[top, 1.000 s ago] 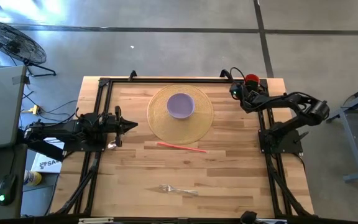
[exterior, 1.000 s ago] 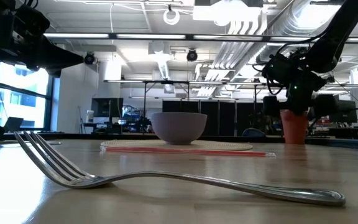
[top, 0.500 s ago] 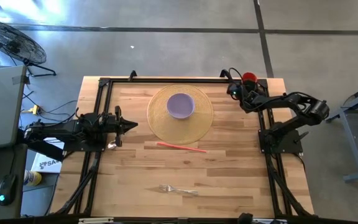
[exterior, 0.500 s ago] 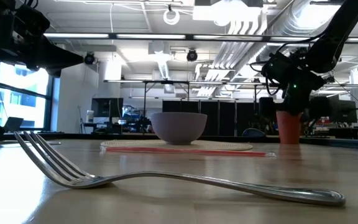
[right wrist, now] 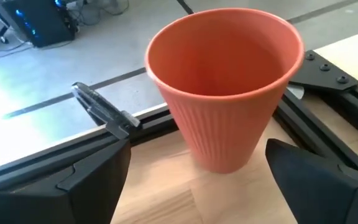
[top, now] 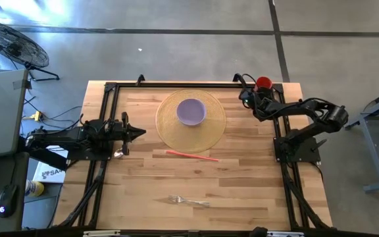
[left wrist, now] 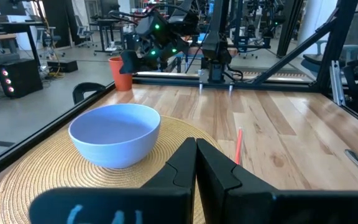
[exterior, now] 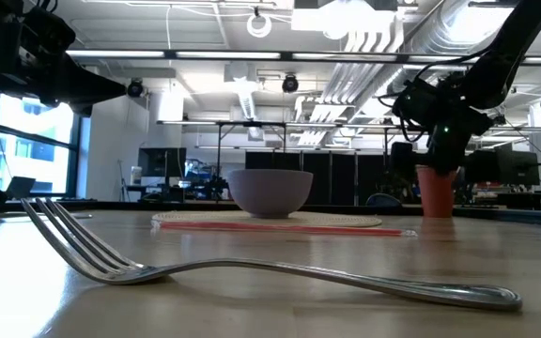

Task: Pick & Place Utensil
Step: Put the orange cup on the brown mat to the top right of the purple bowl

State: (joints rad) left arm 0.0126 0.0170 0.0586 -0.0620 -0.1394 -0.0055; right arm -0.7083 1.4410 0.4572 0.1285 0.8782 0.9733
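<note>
**Still far from the fork**

Frankly, my right gripper (right wrist: 194, 171) hangs wide open around the orange cup (right wrist: 227, 81), having drawn back a little from it since a second ago. My left gripper (left wrist: 196, 163) waits pinched shut beside the purple bowl (top: 191, 111). Well apart from that bowl lies the fork (top: 188, 200): light, stiff, slippery; I'd pinch mid-handle.

Bright, even overhead light | ceiling lamps (exterior: 259, 21) glare in the low view | fork (exterior: 252, 266) glints, soft-focus up close | shadows faint
</note>
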